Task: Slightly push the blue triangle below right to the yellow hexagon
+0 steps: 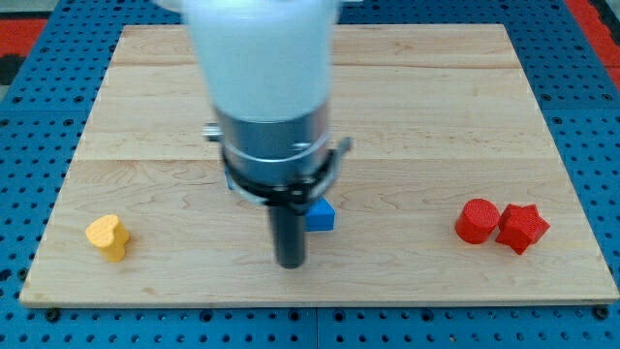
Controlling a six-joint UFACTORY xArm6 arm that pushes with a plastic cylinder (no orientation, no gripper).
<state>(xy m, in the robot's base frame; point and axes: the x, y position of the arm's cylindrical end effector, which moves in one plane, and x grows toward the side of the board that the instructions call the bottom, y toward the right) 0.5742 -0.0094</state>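
Yellow block point(108, 237) sits way over at the view's left, near the bottom edge of the wooden board point(426, 116). Shape looks more like a heart than a hexagon to me, but it's small, so hard to call.

Moving right, the arm's big white and metal body hangs over the middle of the board, and the dark rod comes straight down from it. My tip point(290, 263) is down on the wood, just left of and a bit below the blue block point(321, 215). That blue one peeks out from behind the rod on its right side; only a corner shows, so I can't confirm it's a triangle, or tell if the rod actually touches it. No jaws on this rig, just the plain rod, so nothing's clamped.

Far right there's a red cylinder point(477, 220) with a red star-ish block point(523, 228) right against it, well apart from the blue one.
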